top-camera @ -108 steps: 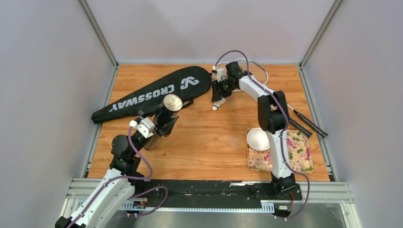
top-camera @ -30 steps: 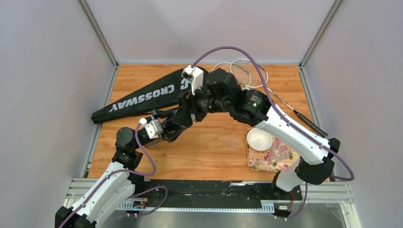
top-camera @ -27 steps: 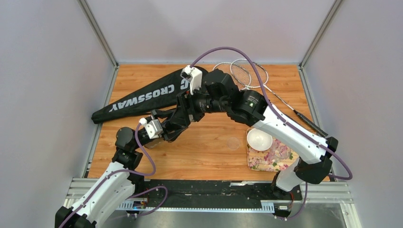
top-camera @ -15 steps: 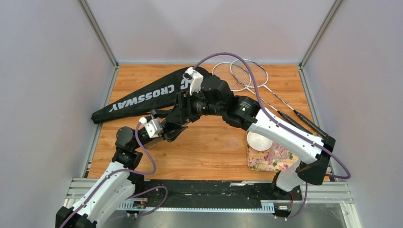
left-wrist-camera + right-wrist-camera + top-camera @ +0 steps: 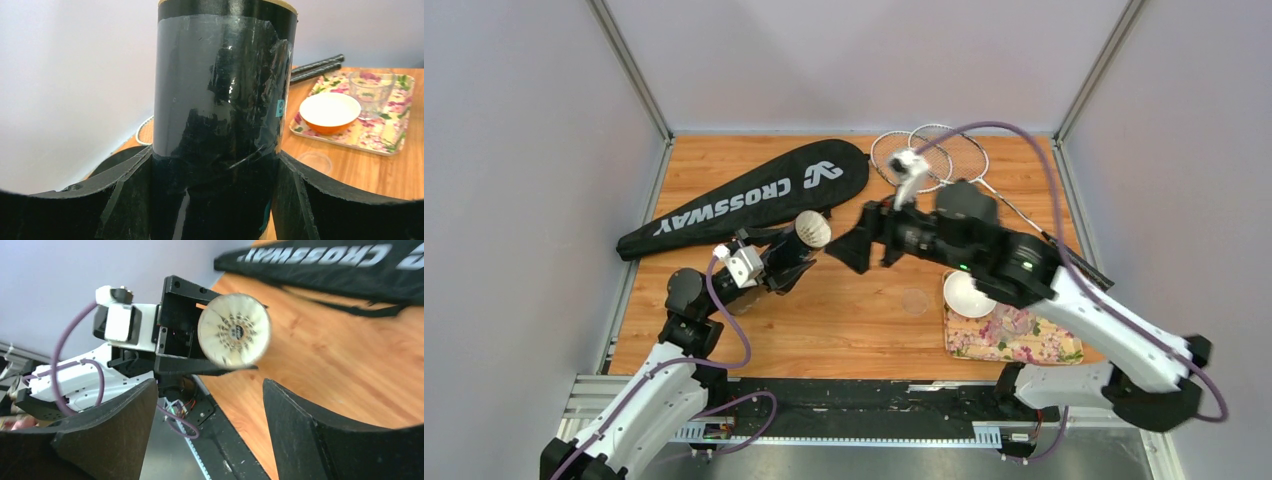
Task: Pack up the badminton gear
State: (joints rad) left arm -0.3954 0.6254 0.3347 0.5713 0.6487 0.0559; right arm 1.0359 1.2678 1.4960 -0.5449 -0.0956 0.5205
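Over the desk [image 5: 864, 320], where the racket bag [image 5: 744, 200] and two rackets [image 5: 944, 160] lie at the far side, the left pincer [image 5: 776, 262] clamps the tilted dark tube [image 5: 220, 100], a shuttlecock [image 5: 234, 330] showing its feathers at the mouth. The right pincer [image 5: 842, 250] gapes empty just beside it; tip the tube lower and the shallow-seated shuttlecock could slide out.

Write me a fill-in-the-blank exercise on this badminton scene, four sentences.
The left gripper is ____ on the dark tube.
The right gripper is ____ and holds nothing.
The black bag bears the word ____.
The bowl on the flowered tray is white inside and ____ outside.
Missing words: shut; open; CROSSWAY; orange.
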